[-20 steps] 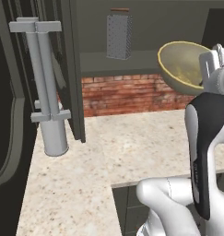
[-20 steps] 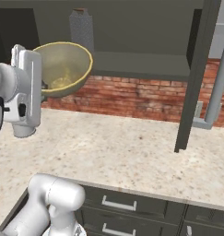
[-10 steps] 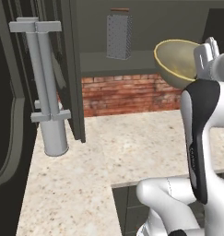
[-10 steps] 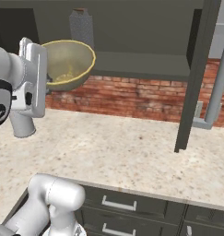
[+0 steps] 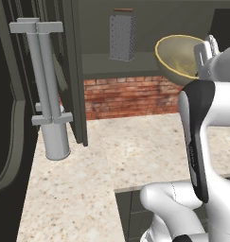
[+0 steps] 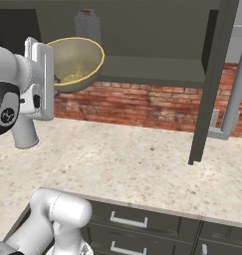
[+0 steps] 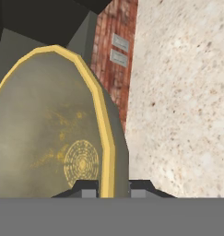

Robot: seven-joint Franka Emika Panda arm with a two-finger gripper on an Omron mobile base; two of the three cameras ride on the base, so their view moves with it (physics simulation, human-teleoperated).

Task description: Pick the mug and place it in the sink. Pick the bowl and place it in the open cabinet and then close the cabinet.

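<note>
One bowl (image 6: 75, 62) pinched in the tool (image 7: 112, 188), one grater (image 5: 122, 36) shelved.

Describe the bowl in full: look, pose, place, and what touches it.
The bowl is wide, round and olive-tan, with a pale yellow rim and a smooth inside that bears yellowish speckles and a ringed mark at its centre. It looks ceramic. It hangs tipped on its side in the air, at the height of the open cabinet's shelf, above the counter and in front of the box grater. The tool pinches its rim, one tip inside and one outside.
</note>
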